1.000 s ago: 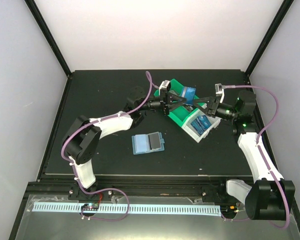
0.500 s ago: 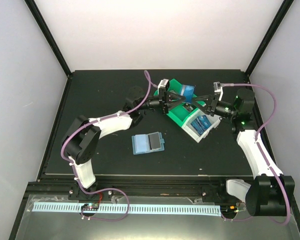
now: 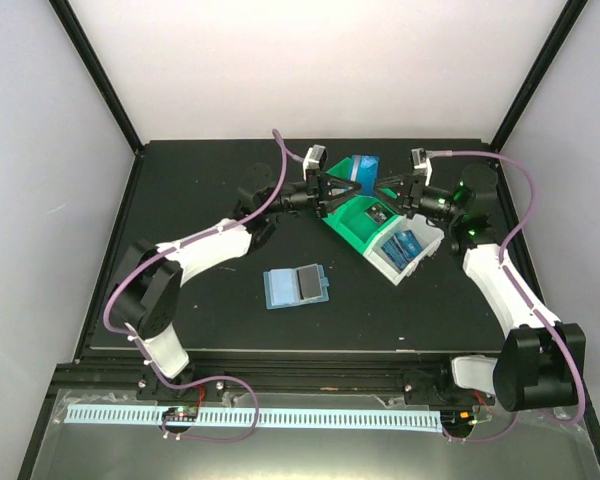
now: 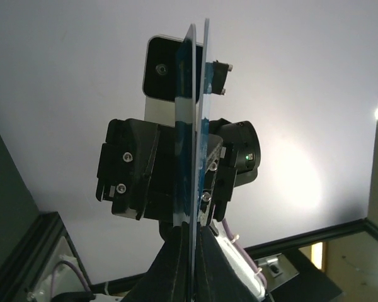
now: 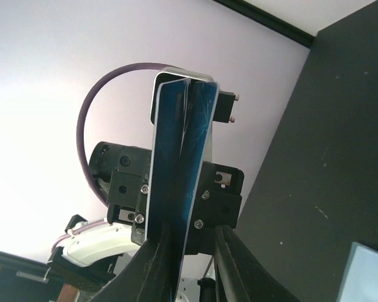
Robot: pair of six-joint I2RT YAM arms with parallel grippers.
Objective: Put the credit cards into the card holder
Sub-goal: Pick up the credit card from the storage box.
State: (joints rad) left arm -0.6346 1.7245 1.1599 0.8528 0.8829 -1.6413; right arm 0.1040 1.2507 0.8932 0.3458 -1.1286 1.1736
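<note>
Over green plastic bin (image 3: 352,226) — thin blue plastic cards (image 5: 176,151) clamped in left pincer (image 4: 192,239); right pincer (image 5: 190,239) astride them — grip unclear.

The matte black table (image 3: 200,180) carried a soft blue folding card holder (image 3: 296,286), opened flat near the middle, towards the near edge. Towards the far right corner sat a green plastic bin (image 3: 352,228) and a white plastic bin (image 3: 405,252), touching each other.
</note>
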